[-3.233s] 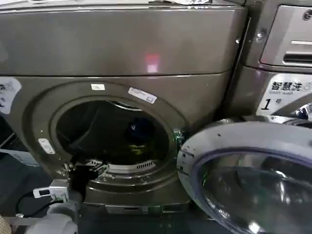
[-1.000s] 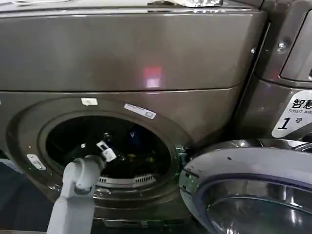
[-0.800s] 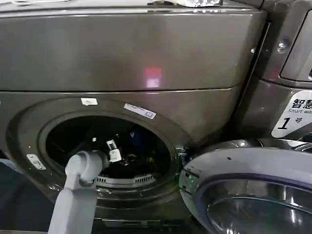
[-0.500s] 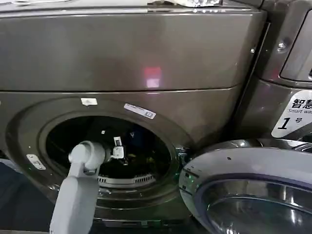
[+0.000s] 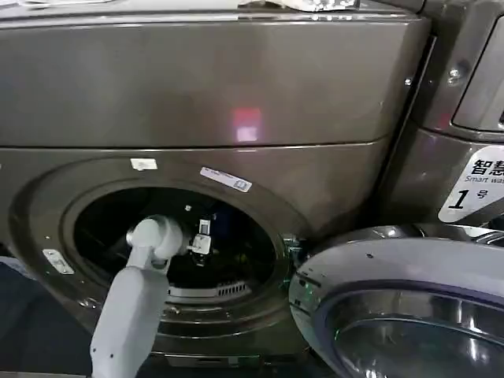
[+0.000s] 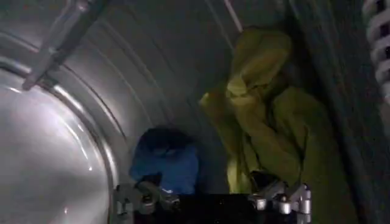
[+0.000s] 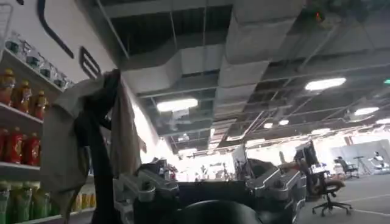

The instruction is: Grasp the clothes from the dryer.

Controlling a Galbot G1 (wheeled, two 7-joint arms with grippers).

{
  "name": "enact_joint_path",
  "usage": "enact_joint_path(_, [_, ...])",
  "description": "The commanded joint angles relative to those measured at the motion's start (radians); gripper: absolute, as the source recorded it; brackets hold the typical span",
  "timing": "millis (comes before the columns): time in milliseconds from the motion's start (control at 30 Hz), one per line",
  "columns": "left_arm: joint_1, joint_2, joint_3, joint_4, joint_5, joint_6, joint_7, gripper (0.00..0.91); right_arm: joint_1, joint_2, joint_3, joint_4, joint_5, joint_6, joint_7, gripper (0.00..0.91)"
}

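The dryer [image 5: 197, 87] stands in front of me with its round port [image 5: 169, 236] open and its glass door [image 5: 394, 315] swung down to the right. My left arm reaches through the port, and the left gripper [image 5: 201, 238] is inside the dark drum. In the left wrist view the clothes [image 6: 268, 122], a crumpled yellow-green piece, lie against the drum wall just ahead of the left gripper [image 6: 210, 201]. Its fingers [image 6: 283, 198] are spread open with nothing between them. The right gripper [image 7: 210, 185] is open and empty, raised away from the dryer and facing the room's ceiling.
A blue cloth [image 6: 164, 161] lies in the drum beside the yellow-green one. A second machine [image 5: 472, 118] with a white label stands to the right. The right wrist view holds a shelf of bottles [image 7: 18, 152] and a hanging garment [image 7: 91, 140].
My left arm has come down and pushed into the drum; over the last second the wrist has moved up and to the right, deeper inside.
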State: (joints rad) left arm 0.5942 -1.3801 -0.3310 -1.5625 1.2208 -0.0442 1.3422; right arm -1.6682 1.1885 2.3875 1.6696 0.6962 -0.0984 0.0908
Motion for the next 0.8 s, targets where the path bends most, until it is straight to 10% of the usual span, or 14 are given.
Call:
enact_joint_path(33, [-0.011, -0.001, 0.019, 0.049, -0.031, 0.002, 0.005, 0.907, -0.003, -0.004, 0.004, -0.005, 0.001, 0.000, 0.000, 0.907])
enact_joint_path(800, [-0.026, -0.007, 0.026, 0.197, -0.128, 0.041, 0.005, 0.907, 0.010, 0.003, -0.023, 0.007, -0.005, 0.001, 0.001, 0.907])
